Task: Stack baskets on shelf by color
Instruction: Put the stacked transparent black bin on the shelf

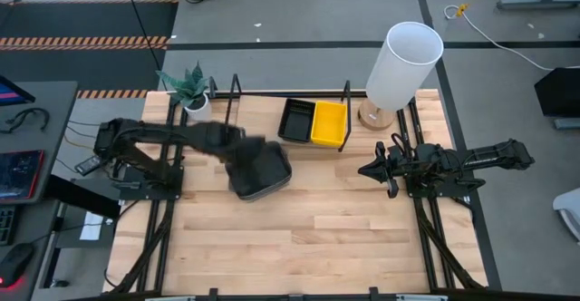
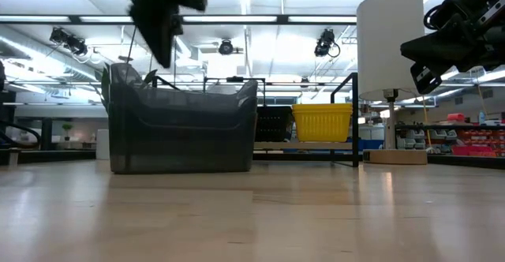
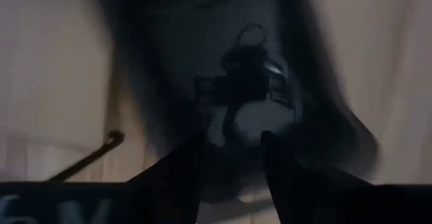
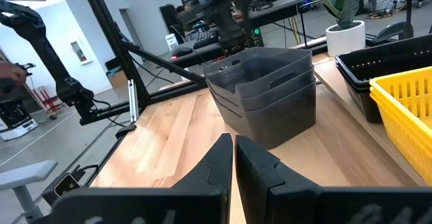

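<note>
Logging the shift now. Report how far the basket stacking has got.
Done: the yellow baskets and black baskets sit side by side on the shelf. In hand: the left end effector is over the nested dark grey baskets, which are on the tabletop. Left: getting that grey stack onto the shelf. The right end effector waits, shut.

A light-wood worktop (image 1: 299, 228) fills the middle of the high view. Toward one o'clock on it stands a lamp with a tall white shade (image 1: 403, 63) on a round wooden base (image 1: 373, 116). Toward eleven o'clock, at the worktop's far corner, a small green plant (image 1: 186, 83) sits in a white pot (image 1: 197, 106). Beyond the worktop at nine o'clock lies a grey side desk (image 1: 36, 183) with a screen and cables. A white cable (image 1: 507, 38) runs over the grey floor at two o'clock.
</note>
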`<state>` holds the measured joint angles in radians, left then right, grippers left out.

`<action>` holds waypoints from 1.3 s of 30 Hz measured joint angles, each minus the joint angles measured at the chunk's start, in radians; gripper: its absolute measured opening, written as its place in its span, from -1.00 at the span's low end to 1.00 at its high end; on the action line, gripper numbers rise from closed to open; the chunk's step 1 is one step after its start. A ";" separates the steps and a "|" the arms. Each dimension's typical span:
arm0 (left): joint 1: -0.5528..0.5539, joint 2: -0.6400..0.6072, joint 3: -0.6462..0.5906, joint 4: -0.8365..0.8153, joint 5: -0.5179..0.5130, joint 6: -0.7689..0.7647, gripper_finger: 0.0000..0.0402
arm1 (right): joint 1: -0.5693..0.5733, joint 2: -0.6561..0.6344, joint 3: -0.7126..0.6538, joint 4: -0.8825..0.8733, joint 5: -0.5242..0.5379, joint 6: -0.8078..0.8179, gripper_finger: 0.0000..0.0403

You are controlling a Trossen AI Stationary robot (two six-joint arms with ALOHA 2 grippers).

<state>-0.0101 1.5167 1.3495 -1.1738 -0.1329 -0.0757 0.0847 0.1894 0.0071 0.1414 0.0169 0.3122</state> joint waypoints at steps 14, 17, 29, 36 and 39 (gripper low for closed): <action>-0.294 0.029 -0.001 -0.105 -0.156 0.220 -0.04 | 0.000 0.000 0.000 0.000 0.000 0.000 -0.88; -0.308 0.062 -0.001 -0.139 -0.162 0.227 0.13 | 0.000 0.000 0.000 0.001 0.000 0.000 -0.88; -0.301 0.109 -0.263 0.131 -0.218 0.327 0.08 | 0.000 0.000 0.000 0.000 0.000 0.000 -0.88; -0.302 0.109 -0.308 0.205 -0.194 0.313 -0.40 | 0.000 0.000 0.000 0.000 0.000 0.000 -0.88; -0.310 0.111 -0.286 0.212 -0.137 0.276 -0.73 | 0.000 0.000 0.000 0.000 0.000 0.000 -0.88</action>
<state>-0.3202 1.6272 1.0637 -0.9620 -0.2700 0.2002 0.0845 0.1894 0.0071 0.1413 0.0170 0.3122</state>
